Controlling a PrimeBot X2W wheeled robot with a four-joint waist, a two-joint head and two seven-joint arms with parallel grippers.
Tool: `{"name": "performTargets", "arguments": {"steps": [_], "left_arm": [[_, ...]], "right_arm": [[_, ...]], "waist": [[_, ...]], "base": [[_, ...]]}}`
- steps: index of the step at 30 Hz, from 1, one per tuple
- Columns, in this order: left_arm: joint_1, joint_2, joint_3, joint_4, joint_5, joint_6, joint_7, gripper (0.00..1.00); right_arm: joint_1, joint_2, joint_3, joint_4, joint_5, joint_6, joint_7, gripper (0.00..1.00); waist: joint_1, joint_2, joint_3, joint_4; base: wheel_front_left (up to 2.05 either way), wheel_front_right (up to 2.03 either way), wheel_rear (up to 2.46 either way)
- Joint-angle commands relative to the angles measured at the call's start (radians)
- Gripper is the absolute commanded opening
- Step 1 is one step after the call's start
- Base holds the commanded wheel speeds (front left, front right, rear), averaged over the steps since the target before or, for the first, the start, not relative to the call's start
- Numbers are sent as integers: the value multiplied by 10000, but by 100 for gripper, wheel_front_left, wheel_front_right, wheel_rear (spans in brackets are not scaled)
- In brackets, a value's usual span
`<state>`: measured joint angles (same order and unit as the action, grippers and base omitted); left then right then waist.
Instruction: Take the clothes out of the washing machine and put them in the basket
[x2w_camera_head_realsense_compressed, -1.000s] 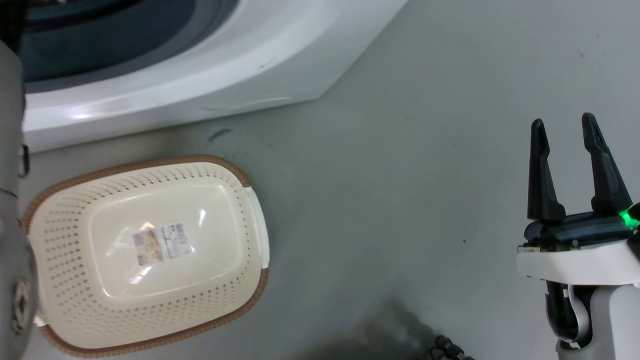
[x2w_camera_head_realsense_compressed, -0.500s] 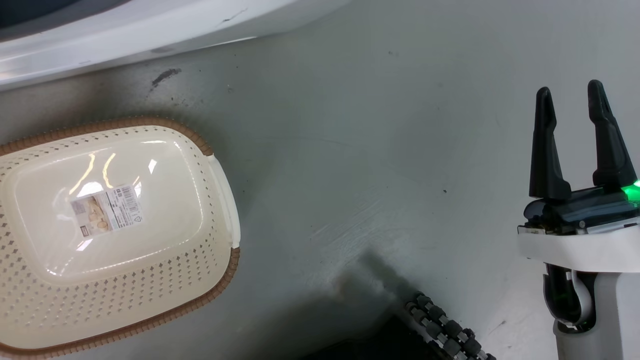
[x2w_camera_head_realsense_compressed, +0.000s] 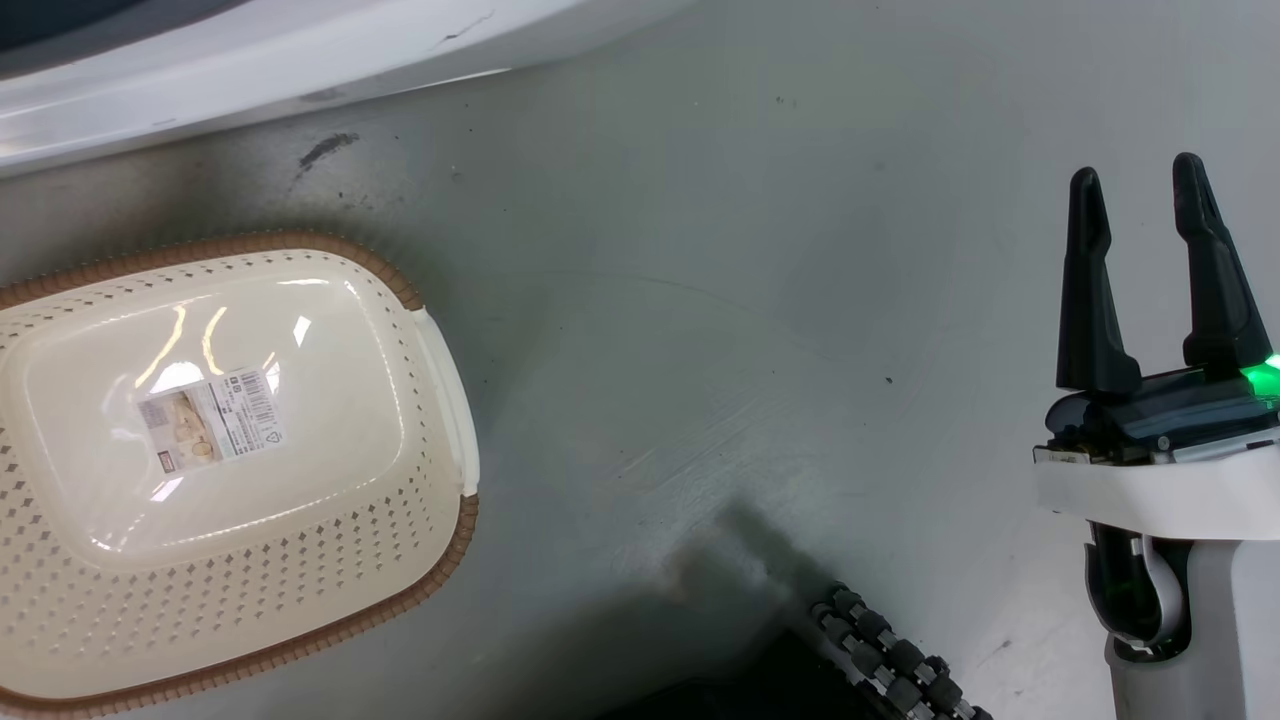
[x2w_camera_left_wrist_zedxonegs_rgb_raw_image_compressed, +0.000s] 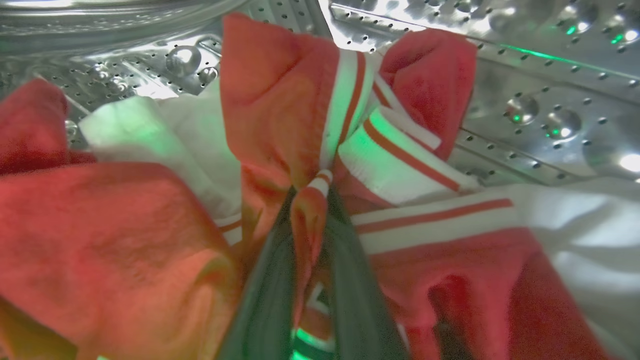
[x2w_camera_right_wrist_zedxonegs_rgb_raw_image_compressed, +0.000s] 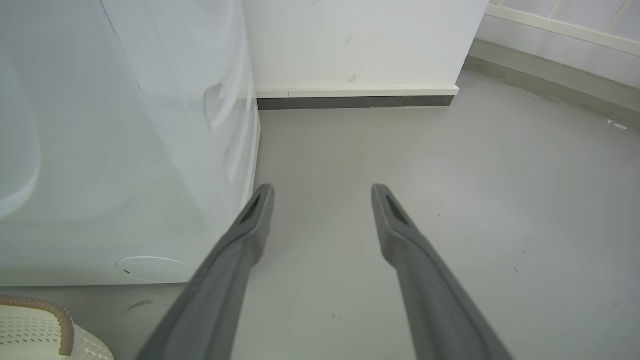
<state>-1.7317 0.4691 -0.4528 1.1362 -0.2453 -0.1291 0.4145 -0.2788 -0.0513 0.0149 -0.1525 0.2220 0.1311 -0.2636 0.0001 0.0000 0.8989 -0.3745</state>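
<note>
**Handling.** The clothes (x2w_camera_left_wrist_zedxonegs_rgb_raw_image_compressed: 125, 235) are thin red fabric with white trim (x2w_camera_left_wrist_zedxonegs_rgb_raw_image_compressed: 395, 165). I judge them light and limp, likely to drape, drag and snag a neighbour on the way out. A bunched fold or the thicker striped trim looks the better hold, since a flat single layer may slip.

**Location.** The clothes lie heaped in the drum (x2w_camera_left_wrist_zedxonegs_rgb_raw_image_compressed: 525, 75) of the washer (x2w_camera_head_realsense_compressed: 300, 60). The basket (x2w_camera_head_realsense_compressed: 440, 560) stands on the floor (x2w_camera_head_realsense_compressed: 750, 250) near the washer's foot and holds none of them.

**Grippers.** The left gripper (x2w_camera_left_wrist_zedxonegs_rgb_raw_image_compressed: 314, 200) is clamped on a red fold with a white stripe, pinched between its fingers. That view is blurred at this range, so I cannot say whether one garment or two are caught. The right gripper (x2w_camera_head_realsense_compressed: 1137, 180) is spread wide and holds nothing. It is over the floor, well apart from the basket.

**Views.** The left wrist view gives the grasp and the heap. The head view gives the basket's place and the washer's lower edge. The right wrist view gives the washer's side, a corner of the basket's rim and the wall (x2w_camera_right_wrist_zedxonegs_rgb_raw_image_compressed: 350, 45) beyond.
</note>
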Motion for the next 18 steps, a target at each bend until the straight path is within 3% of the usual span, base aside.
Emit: {"name": "performTargets", "arguments": {"steps": [1, 18], "left_arm": [[227, 33, -156, -15, -83, 2, -215, 0], [2679, -980, -762, -280, -1821, 1, -3940, 0]], "right_arm": [[-142, 19, -13, 25, -4, -7, -18, 100], [296, 13, -322, 275, -1134, -7, -18, 100]], "waist": [[-1, 0, -69, 44], [-1, 0, -2497, 1351]], "base": [[0, 0, 0], [0, 0, 0]]}}
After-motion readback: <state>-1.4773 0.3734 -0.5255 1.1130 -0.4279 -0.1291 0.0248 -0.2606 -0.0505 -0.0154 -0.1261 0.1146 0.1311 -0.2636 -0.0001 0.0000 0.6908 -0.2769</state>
